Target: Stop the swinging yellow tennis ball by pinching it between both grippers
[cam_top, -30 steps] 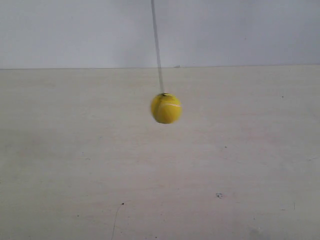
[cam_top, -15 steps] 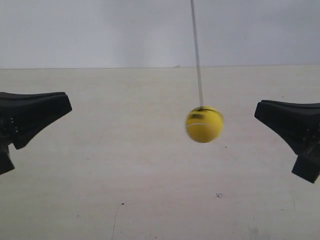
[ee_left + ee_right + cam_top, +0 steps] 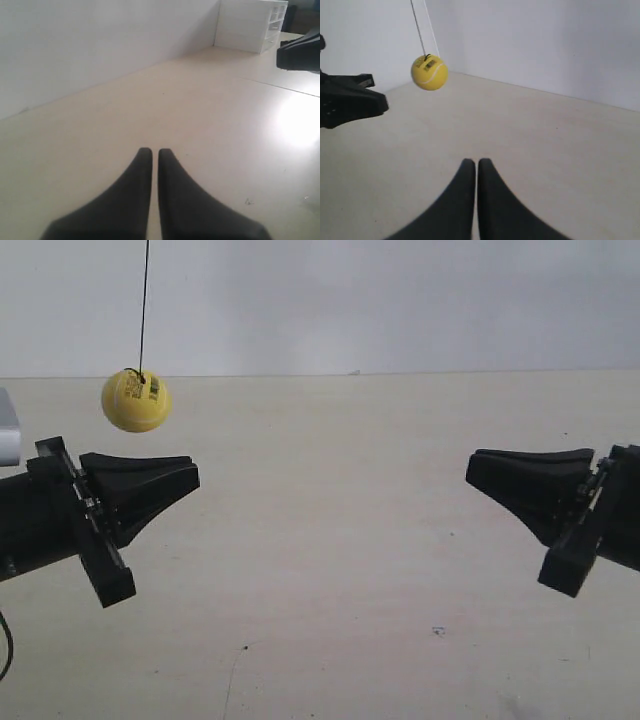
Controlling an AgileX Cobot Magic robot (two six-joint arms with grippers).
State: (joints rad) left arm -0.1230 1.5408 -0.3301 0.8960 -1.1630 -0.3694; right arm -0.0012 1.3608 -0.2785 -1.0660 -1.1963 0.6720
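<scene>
Two black grippers face each other across a pale table (image 3: 330, 570) with the yellow tennis ball (image 3: 135, 401) hanging off to one side, in neither one's grasp. The left gripper (image 3: 151, 151) has its tapered jaws drawn almost together, only a thin slit of table showing between them, and they hold nothing. The right gripper (image 3: 472, 162) is set the same way: jaws all but closed, tips just apart, empty.

The ball hangs on a thin dark string (image 3: 145, 305) above the arm at the exterior view's left, higher than its pointed jaws and clear of them. That arm is the left one (the right wrist view shows the ball close to the gripper opposite). The right gripper is well apart from the ball, with a wide stretch of bare table between the two sets of jaw tips, which point at each other at about the same height.

A small barcode-like sticker (image 3: 431, 64) sits near the top of the ball beside the string's attachment; its dark bars show, but nothing on it can be read. A pale curved seam crosses the fuzz below it.

A grey-white block (image 3: 8, 430) sits at the frame's edge above the left arm. No label or lettering on it can be made out. Behind the table stands a plain white wall (image 3: 400, 300), and the left wrist view takes in a white drawer unit (image 3: 252, 25) at the table's far end.
</scene>
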